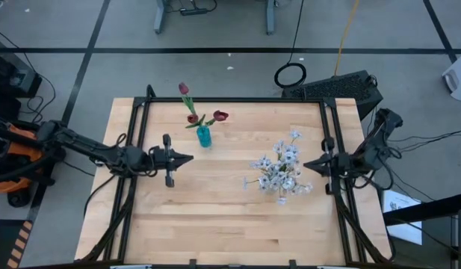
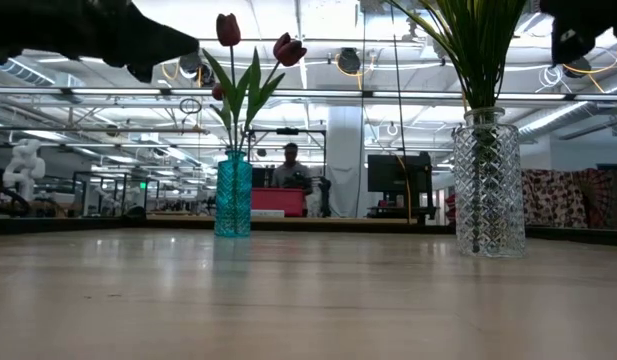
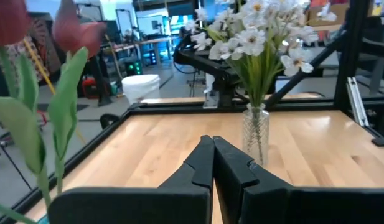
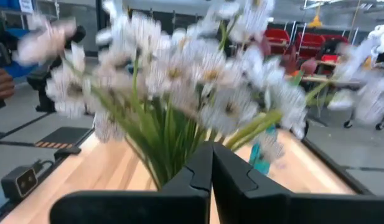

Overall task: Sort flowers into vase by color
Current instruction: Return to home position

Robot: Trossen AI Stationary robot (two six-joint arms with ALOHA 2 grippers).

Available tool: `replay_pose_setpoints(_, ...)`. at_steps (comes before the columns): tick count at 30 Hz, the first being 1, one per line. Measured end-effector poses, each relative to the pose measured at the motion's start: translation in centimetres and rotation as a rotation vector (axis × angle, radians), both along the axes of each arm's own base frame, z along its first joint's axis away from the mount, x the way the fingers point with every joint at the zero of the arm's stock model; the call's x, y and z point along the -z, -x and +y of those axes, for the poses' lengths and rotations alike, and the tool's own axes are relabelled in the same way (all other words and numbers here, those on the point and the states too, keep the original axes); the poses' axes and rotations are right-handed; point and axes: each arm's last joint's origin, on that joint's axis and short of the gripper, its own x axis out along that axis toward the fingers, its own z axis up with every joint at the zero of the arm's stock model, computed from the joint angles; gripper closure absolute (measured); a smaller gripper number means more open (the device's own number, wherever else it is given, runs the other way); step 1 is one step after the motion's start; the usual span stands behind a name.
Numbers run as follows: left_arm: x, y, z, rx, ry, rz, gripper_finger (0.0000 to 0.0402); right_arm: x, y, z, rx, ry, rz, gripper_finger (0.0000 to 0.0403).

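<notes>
Sorting looked done: red tulips (image 1: 204,116) stood in the blue vase (image 1: 204,137), white flowers (image 1: 282,168) in the clear vase (image 2: 488,185), none loose on the bench (image 1: 230,224), while the left hand (image 1: 190,158) and right hand (image 1: 305,165) were pinched together, empty.

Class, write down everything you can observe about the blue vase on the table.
The blue vase is slim, teal and see-through, glass by its look, with a textured wall. It stands upright on the wooden table, holding three red tulips with green leaves. The left gripper, shut, lies near it without touching.
</notes>
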Motion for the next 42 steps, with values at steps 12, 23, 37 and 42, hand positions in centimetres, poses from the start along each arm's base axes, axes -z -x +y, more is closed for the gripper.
replay_pose_setpoints(12, 0.2, -0.3, 1.1, 0.11, -0.002, 0.015, 0.0393, 3.0, -0.6, 0.7, -0.018, -0.053, 0.01, 0.0403)
replay_pose_setpoints(23, 0.4, -0.7, 2.0, 0.142, 0.007, 0.029, 0.0393, 4.8, -0.8, 1.1, -0.074, -0.088, 0.007, 0.0403)
replay_pose_setpoints(37, 3.8, -0.1, 2.5, 0.089, 0.026, 0.026, 0.0393, 7.0, -0.9, 1.5, -0.154, -0.125, -0.032, 0.0403)
replay_pose_setpoints(42, 4.6, 0.2, 2.4, 0.126, 0.033, 0.047, 0.0393, 7.5, -0.9, 1.5, -0.156, -0.112, 0.012, 0.0403)
